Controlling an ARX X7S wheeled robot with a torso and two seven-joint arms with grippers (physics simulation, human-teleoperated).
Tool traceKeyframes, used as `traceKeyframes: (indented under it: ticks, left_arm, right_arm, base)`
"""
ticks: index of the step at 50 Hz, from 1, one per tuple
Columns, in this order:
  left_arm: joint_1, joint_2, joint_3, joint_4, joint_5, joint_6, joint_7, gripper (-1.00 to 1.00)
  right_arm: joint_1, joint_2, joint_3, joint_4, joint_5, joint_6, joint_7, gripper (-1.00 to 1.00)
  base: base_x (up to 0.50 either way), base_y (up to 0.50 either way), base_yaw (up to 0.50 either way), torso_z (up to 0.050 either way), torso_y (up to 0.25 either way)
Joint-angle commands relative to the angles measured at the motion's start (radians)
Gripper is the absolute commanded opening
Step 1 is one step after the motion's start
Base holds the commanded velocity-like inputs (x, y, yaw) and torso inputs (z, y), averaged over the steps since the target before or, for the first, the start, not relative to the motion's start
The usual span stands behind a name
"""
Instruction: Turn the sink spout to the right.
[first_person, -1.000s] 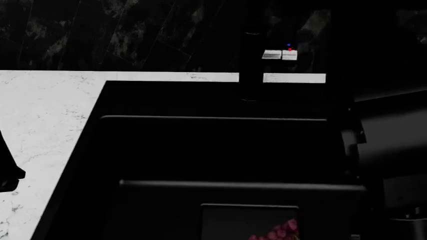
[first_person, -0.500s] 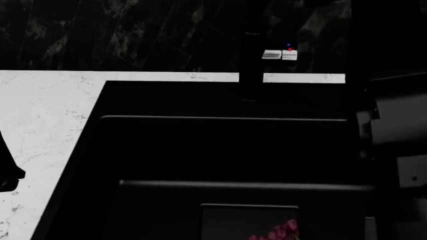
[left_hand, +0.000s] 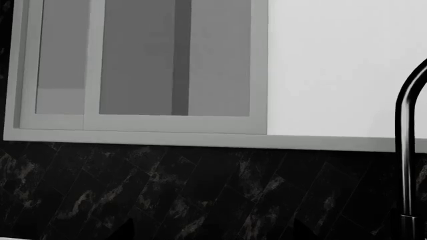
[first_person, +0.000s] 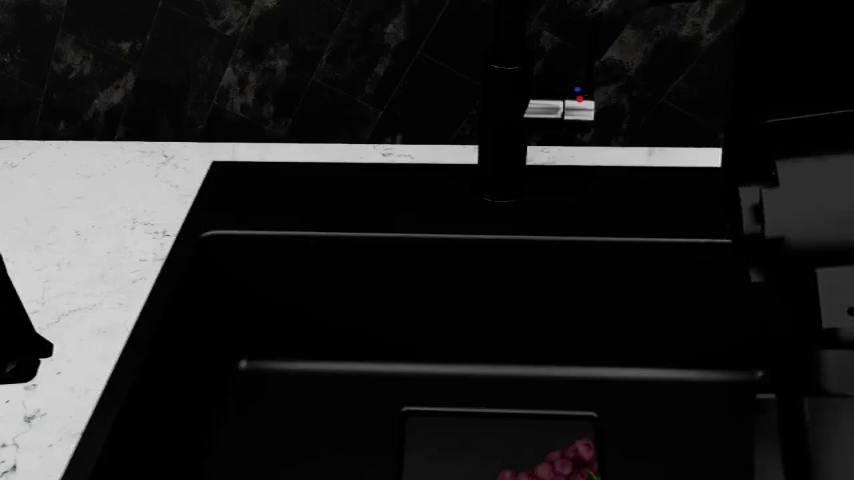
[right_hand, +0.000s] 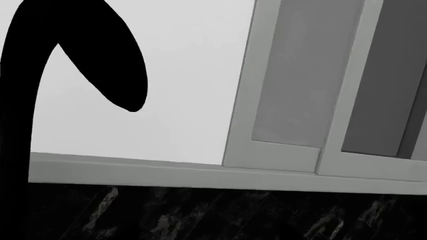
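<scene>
Since the earlier frame, the right arm (first_person: 801, 250) had drawn back toward 3 o'clock, uncovering more bench (first_person: 94, 230). Neither claw was visible, so their state could not be told. Beyond the sink (first_person: 454, 300), the sink spout (first_person: 502, 130) stood upright at 12 o'clock, nearer the right arm; its lever (first_person: 559, 109) sat just beside it.

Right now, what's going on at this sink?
Nothing is being handled yet. The black sink spout rises at the back rim of the sink, its tip coming forward over the basin, with the small silver lever just to its right. Neither arm touches it. The right arm is a dark and grey mass at the head view's right edge; the left shows only as a dark shape over the white counter.
</scene>
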Motion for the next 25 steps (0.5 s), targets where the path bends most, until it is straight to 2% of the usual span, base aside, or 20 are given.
traceKeyframes:
  ticks: [1, 25]
  left_arm:
    - [-0.001, -0.002, 0.003, -0.001, -0.002, -0.001, -0.003, 1.0]
    - [0.001, -0.006, 0.005, 0.002, 0.002, 0.006, -0.011, 1.0]
  right_arm:
    - [0.037, -0.005, -0.01, 0.134, -0.018, -0.076, -0.015, 1.0]
    - [0.159, -0.038, -0.043, 0.437, -0.058, -0.228, -0.05, 1.0]
  base:
    - [0.0, 0.0, 0.0, 0.0, 0.0]
    - [0.0, 0.0, 0.0, 0.0, 0.0]
